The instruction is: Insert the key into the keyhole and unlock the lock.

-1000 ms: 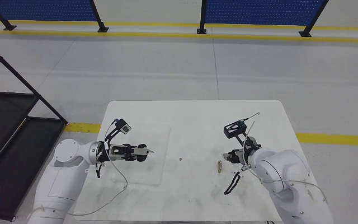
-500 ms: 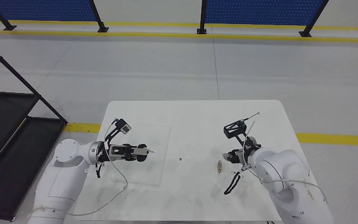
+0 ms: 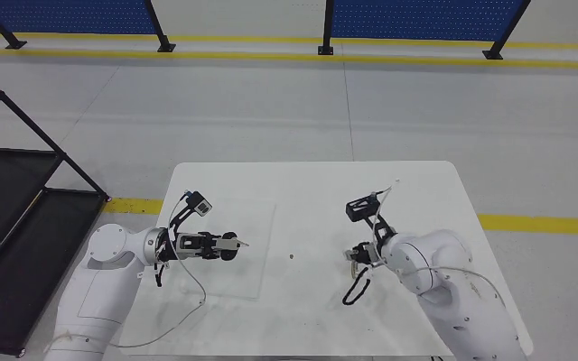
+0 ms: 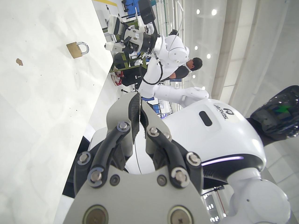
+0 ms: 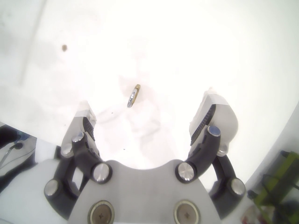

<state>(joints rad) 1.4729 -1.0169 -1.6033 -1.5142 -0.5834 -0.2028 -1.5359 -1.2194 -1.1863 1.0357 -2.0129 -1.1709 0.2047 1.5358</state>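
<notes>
Brass padlock (image 4: 74,50) seen flat from left wrist, edge-on from right | right fingers (image 5: 211,113) open | left fingers (image 4: 119,117) closed

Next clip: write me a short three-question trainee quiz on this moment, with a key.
1. True or false: the right gripper is shut on the padlock.
2. The padlock lies: A on the table; B in a box; C in a drawer.
3. Fill in: the left gripper is ____ on the key.
Key: 1 false, it is open; 2 A; 3 shut.
</notes>
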